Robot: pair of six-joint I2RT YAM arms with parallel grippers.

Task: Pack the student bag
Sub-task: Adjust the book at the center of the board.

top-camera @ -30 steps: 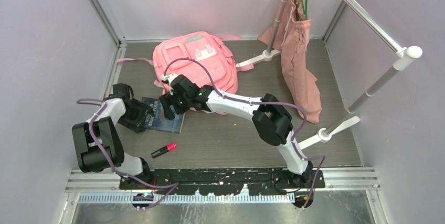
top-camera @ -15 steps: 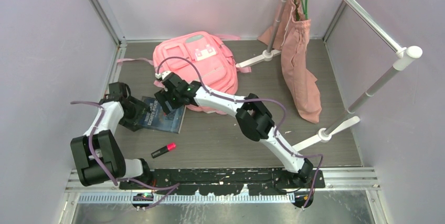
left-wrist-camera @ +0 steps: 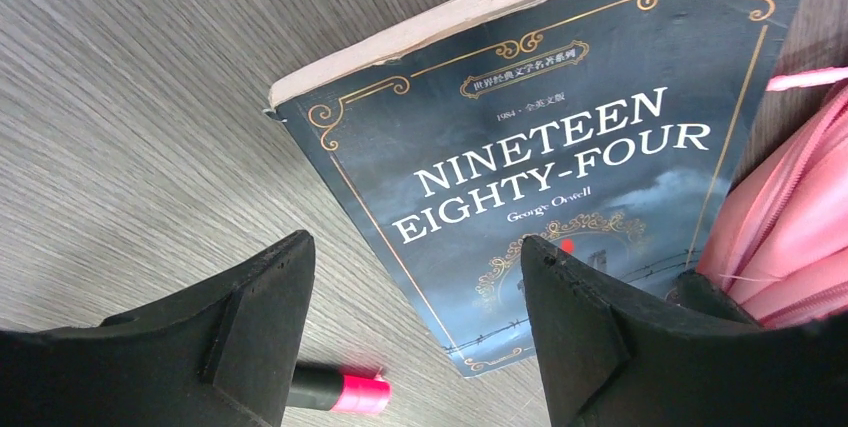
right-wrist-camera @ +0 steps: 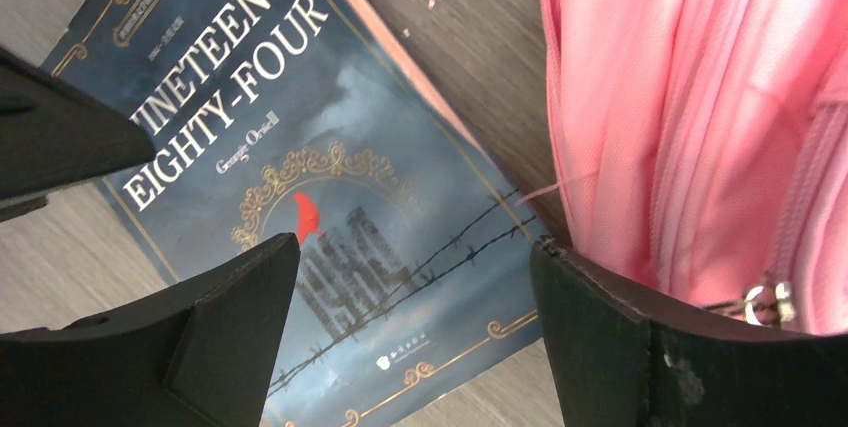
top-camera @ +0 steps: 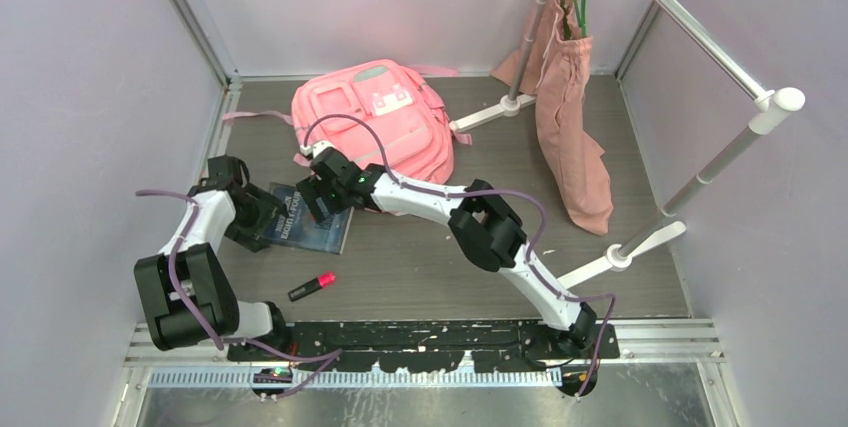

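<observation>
The student bag (top-camera: 372, 119), a bright pink backpack, lies flat at the back middle of the floor. A dark blue paperback "Nineteen Eighty-Four" (top-camera: 308, 222) lies flat just in front of its left corner. My left gripper (top-camera: 264, 223) is open and empty over the book's left edge; the book (left-wrist-camera: 560, 137) shows between its jaws. My right gripper (top-camera: 316, 203) is open and empty over the book's right end (right-wrist-camera: 330, 197), beside the bag's pink side (right-wrist-camera: 690, 117). Neither gripper holds anything.
A black marker with a pink cap (top-camera: 312, 286) lies in front of the book, and shows in the left wrist view (left-wrist-camera: 340, 390). A dusty-pink cloth sack (top-camera: 570, 117) hangs from a metal rack (top-camera: 690, 27) at the right. Pink bag straps trail at the back left.
My right gripper has moved down over the book, by the bag's front edge. My left gripper has risen slightly.
</observation>
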